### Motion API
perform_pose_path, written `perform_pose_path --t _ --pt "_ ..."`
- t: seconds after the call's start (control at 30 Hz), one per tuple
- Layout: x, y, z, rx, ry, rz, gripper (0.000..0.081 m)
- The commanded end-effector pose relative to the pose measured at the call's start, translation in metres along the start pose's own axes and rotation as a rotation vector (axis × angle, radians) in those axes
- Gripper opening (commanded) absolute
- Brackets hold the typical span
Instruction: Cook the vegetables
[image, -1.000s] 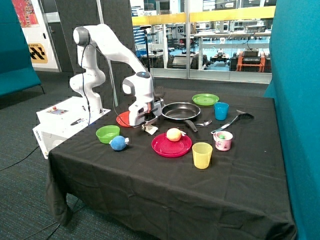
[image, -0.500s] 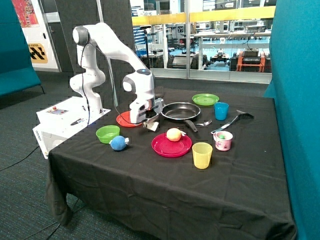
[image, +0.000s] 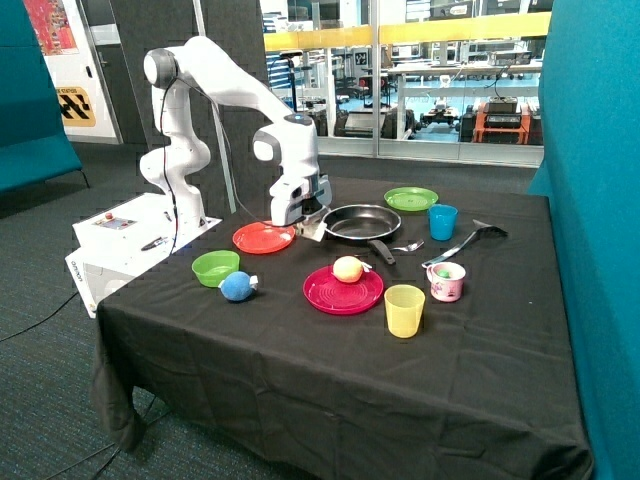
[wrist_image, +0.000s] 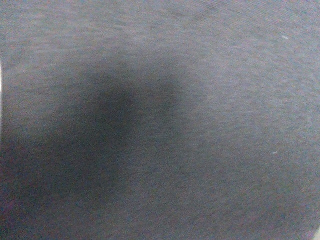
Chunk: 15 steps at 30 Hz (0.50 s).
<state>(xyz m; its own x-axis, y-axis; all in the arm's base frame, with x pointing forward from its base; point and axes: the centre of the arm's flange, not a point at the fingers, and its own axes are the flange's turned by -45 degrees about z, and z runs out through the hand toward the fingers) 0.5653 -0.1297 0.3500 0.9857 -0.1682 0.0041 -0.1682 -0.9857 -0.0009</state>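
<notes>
You won't find any wording you can read here. On the wall behind the robot's white base box hangs a white sign with a yellow-and-black hazard stripe; its lettering is too small to make out. Above it, a red poster shows only indistinct marks. The wrist view shows plain dark cloth without print.

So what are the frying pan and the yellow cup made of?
The frying pan looks like dark metal with a smooth, slightly shiny coating; its rim catches the light. The yellow cup looks like plastic: bright, evenly coloured, a little see-through. Neither is certain from here.
</notes>
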Motion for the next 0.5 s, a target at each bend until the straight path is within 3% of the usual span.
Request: perform_pose_path --t 0.0,0.47 --pt "0.001 -0.032 -0.032 -0.0007 -0.0041 -0.095 0.0000" --pt "-0.013 -0.105 -0.043 -0.0003 -0.0042 -0.269 0.0000"
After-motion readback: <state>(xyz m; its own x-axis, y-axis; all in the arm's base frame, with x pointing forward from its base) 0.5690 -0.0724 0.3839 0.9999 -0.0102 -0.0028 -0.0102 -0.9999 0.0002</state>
